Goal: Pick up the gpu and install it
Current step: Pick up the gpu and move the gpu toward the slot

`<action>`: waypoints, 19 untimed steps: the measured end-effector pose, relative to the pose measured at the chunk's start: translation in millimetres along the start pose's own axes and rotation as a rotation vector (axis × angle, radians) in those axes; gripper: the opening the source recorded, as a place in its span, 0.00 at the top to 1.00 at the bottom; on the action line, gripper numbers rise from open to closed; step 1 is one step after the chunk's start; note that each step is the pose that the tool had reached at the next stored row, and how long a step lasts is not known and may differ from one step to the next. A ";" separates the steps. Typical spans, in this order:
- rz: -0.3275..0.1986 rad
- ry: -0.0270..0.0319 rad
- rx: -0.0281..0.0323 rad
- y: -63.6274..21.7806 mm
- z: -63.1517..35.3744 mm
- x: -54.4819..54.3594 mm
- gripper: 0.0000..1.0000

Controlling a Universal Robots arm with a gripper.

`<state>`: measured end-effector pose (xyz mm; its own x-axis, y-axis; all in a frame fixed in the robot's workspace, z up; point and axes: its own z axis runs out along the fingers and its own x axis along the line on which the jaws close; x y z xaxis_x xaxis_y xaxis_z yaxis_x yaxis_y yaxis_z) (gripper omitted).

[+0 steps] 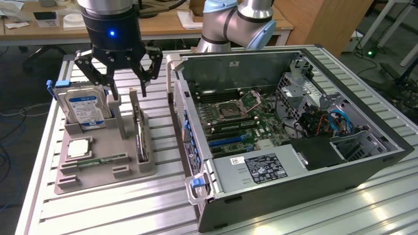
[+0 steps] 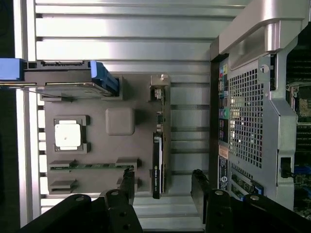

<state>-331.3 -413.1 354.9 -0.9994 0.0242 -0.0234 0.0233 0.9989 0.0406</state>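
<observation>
Hovering: the gripper [image 1: 129,93] hangs over the grey tray [image 1: 124,169], just above the gpu [image 1: 138,132].
Fingers: spread wide and grasping nothing. In the wrist view the gpu [image 2: 157,160] lies in line with the gap between them.
Gpu place: standing on its long edge in a slot of the tray, on the side nearer to the computer case [image 1: 248,63].
Tray neighbours: a hard drive [image 1: 85,107] stands upright near the card. A processor chip [image 1: 78,148] lies flat and a memory stick [image 1: 101,160] stands on its long edge.
Case: open, to the exterior view's right of the tray, with the motherboard [image 1: 235,117] in sight.
Support: a slatted metal table [image 1: 130,210] carries both tray and case.
</observation>
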 end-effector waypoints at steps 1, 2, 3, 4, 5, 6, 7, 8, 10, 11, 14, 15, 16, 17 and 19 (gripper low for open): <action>0.001 -0.0001 0.0000 0.0 0.8 0.0 0.41; 0.002 -0.0001 0.0000 -0.1 1.5 0.0 0.41; 0.002 -0.0001 0.0000 -0.1 2.2 0.0 0.41; 0.002 -0.0001 0.0001 -0.1 2.9 0.0 0.41; 0.003 -0.0002 0.0000 -0.1 3.7 0.1 0.41; 0.003 -0.0004 0.0000 -0.2 4.6 0.1 0.41; 0.003 -0.0004 0.0000 -0.2 5.4 0.1 0.41; 0.004 -0.0004 0.0001 -0.3 6.3 0.1 0.41; 0.004 -0.0005 0.0000 -0.3 8.3 0.2 0.41; 0.004 -0.0005 0.0000 -0.3 9.3 0.2 0.41; 0.004 -0.0006 0.0000 -0.5 12.3 0.3 0.41; 0.004 -0.0006 0.0002 -0.5 13.4 0.3 0.41; 0.004 -0.0006 0.0002 -0.6 14.6 0.3 0.41; 0.004 -0.0006 0.0003 -0.6 15.5 0.4 0.41; 0.004 -0.0007 0.0003 -0.7 17.4 0.4 0.41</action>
<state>-331.3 -413.1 337.5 -0.9993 0.0286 -0.0239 0.0276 0.9988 0.0403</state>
